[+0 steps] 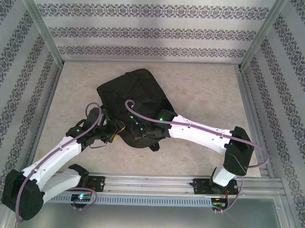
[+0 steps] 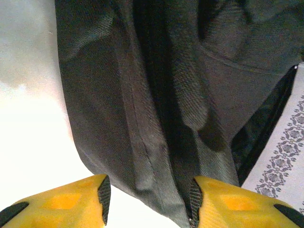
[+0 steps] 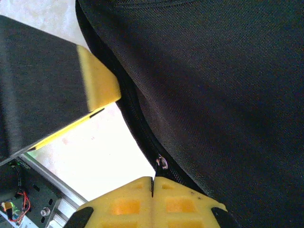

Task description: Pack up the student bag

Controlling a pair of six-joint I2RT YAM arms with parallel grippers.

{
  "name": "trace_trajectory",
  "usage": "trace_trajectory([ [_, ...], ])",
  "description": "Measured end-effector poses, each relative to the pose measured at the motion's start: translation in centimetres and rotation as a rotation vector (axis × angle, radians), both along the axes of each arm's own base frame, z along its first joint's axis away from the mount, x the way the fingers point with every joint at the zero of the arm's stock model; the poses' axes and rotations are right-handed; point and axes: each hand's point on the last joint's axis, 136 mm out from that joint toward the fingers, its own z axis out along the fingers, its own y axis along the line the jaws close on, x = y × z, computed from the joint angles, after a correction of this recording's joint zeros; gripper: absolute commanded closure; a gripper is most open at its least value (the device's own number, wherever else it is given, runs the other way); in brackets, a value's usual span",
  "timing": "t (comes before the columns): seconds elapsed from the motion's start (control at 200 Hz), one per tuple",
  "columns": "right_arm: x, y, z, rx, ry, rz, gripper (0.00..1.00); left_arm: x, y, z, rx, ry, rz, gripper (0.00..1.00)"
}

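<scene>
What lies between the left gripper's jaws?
In the left wrist view, a fold of the student bag lies between the jaws of the left gripper, with table beside it.

Even top light, wrist views glaring white (overexposed), student bag (image 1: 128, 93) murky

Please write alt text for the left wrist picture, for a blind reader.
A fold of the black student bag runs down between the two yellow fingers of the left gripper, which stand apart at the bottom edge. Pale table shows on the left, patterned wall at the lower right.
</scene>
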Motion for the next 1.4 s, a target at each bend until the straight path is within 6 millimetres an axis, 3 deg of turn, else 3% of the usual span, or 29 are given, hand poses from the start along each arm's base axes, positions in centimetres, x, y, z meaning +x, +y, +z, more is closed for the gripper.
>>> trace_trajectory([
  [0.16, 0.0, -0.1, -0.1, -0.003, 0.001, 0.0, 1.0, 0.5, -0.4, -1.1, 0.007, 0.027, 0.001, 0.56],
  [0.255, -0.1, -0.2, -0.2, -0.01, 0.002, 0.0, 1.0, 0.4, -0.6, -1.1, 0.003, 0.028, -0.004, 0.67],
  [0.38, -0.6, -0.3, -0.6, -0.031, -0.001, 0.011, 1.0, 0.2, -0.7, -1.0, 0.003, 0.024, -0.017, 0.89],
  [0.505, -1.4, -0.3, -0.8, -0.056, -0.009, 0.034, 1.0, -0.2, -0.6, -1.1, 0.004, 0.022, -0.028, 0.99],
  [0.71, -2.6, -0.7, -1.5, -0.12, -0.046, 0.084, 1.0, -0.7, -0.7, -1.2, 0.007, 0.031, -0.053, 1.0],
  [0.949, -3.4, -2.9, -4.0, -0.209, -0.032, 0.095, 1.0, -1.4, -0.4, -1.6, -0.002, 0.063, -0.086, 1.0],
  [1.214, -3.5, -4.9, -3.3, -0.213, -0.056, 0.074, 1.0, -1.8, 0.0, -1.7, -0.005, 0.078, -0.12, 1.0],
  [1.399, -2.3, -6.9, -2.9, -0.222, -0.058, 0.029, 1.0, -2.0, 0.2, -1.6, 0.004, 0.076, -0.145, 1.0],
])
